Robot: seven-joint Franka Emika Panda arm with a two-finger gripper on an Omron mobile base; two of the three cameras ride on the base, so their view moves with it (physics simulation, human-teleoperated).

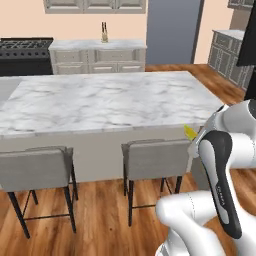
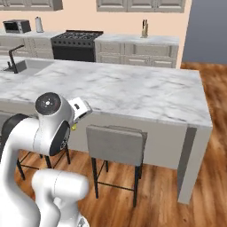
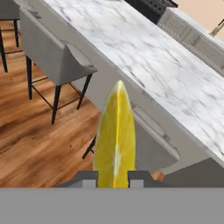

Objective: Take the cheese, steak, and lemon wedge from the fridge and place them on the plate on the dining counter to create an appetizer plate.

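Gripper [image 3: 112,179]: closed on the lemon wedge [image 3: 114,138], one dark fingertip pressed against each flat side. The wedge stands on edge between them, a thin pale-yellow crescent tapering to a point, with a lighter rind line down its middle. From the left base view, a yellow tip [image 1: 189,131] projects from the hand, held in the air just off the near edge of the dining counter [image 1: 100,102] and above the grey stools [image 1: 152,159]. Wood floor [image 3: 30,131] lies below.
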